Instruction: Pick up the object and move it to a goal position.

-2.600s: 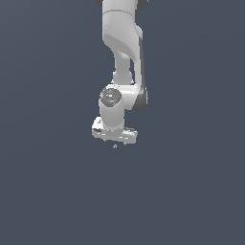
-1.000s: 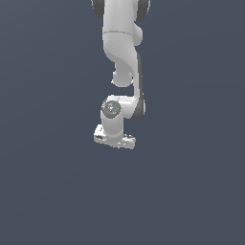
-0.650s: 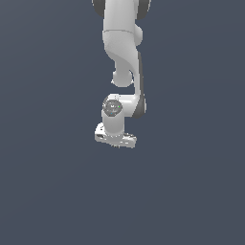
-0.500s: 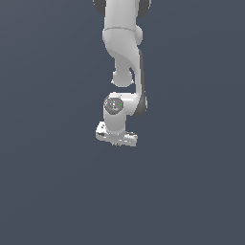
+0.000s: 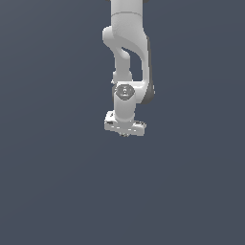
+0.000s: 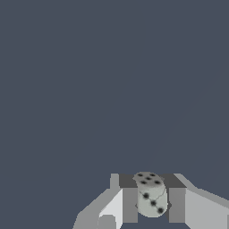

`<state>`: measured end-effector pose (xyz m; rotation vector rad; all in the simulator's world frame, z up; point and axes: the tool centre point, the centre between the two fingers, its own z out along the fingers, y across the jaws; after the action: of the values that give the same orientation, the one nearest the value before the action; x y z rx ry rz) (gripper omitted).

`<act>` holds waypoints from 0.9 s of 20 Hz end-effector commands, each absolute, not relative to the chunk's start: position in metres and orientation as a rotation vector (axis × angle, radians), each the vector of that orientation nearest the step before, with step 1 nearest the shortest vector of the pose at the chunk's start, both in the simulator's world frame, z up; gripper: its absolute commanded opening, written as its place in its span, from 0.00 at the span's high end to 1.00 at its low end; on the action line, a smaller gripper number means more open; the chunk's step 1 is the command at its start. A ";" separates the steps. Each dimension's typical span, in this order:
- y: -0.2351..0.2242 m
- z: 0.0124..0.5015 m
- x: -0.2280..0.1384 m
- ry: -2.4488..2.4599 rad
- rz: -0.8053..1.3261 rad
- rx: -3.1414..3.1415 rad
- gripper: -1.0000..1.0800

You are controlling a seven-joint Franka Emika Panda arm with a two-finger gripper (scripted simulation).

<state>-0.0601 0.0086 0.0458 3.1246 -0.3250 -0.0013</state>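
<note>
Gripper (image 6: 152, 203) state: jaws narrowed onto the object (image 6: 151, 196), a pale grey die with dark pips. Both finger pads (image 6: 129, 205) press flat against opposite faces of the die, which sits upright between them near the fingertips. In the exterior view, the white arm (image 5: 128, 57) hangs vertically over a plain dark grey ground; the gripper (image 5: 125, 134) points downward, and the die is too small to resolve there.
</note>
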 end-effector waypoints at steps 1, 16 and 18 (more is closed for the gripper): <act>0.023 0.056 -0.075 -0.324 0.000 3.125 1.00; 0.076 0.097 -0.128 -0.323 0.000 3.125 1.00; 0.078 0.098 -0.128 -0.323 0.000 3.125 1.00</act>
<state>-0.1271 0.0764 0.0967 3.1253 -0.3217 0.0006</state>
